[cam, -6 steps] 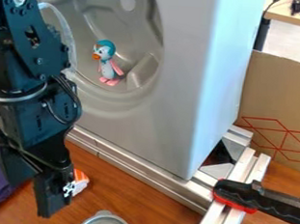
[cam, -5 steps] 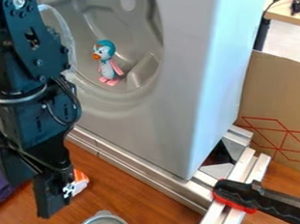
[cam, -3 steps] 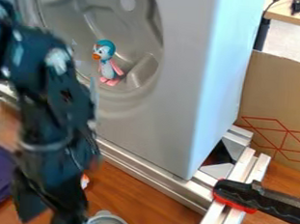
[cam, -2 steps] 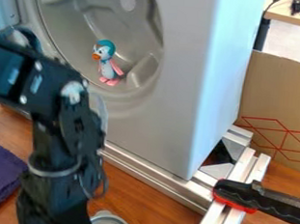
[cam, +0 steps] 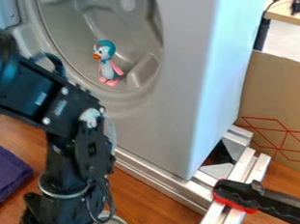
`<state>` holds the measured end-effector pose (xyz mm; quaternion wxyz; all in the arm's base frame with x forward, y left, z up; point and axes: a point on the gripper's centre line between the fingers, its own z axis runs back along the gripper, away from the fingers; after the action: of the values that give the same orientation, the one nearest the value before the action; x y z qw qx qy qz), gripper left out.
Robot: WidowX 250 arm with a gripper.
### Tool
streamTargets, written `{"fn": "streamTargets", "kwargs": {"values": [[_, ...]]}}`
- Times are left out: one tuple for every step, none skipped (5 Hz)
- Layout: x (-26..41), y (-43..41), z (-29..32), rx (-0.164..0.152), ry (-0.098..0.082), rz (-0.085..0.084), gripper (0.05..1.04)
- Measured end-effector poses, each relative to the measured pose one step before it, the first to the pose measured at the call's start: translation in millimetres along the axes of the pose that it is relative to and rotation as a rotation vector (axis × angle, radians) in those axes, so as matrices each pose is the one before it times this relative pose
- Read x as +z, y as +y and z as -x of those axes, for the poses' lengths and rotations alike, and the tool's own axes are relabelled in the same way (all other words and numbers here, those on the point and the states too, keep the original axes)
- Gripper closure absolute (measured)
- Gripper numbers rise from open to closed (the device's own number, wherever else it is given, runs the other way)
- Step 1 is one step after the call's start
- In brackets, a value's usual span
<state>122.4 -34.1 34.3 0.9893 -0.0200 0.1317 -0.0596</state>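
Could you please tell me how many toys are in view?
1: a toy penguin, in the hollow of the grey basin. Others may be hidden behind the arm.

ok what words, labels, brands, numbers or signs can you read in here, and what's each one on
None that can be read.
Black robot arm: small pale marks on its side, too small to make out as text.
Cardboard: red lines in an angular pattern, with no letters or numbers that I can see.
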Motion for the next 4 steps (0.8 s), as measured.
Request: {"fn": "streamTargets", "kwargs": {"values": [[-9.85, 7.13, -5.9, 0.0056, -0.0181, -0.022, 0.083], [-6.28, 6.67, -11.01, 0.0209, -0.0533, -0.003, 0.083], [-7.79, -0.32, -3.15, 0.0088, -0.0031, 0.0031, 0.083], [-3.98, -1.89, -2.68, 0.0057, 0.0061, 0.0135, 0.083]]}}
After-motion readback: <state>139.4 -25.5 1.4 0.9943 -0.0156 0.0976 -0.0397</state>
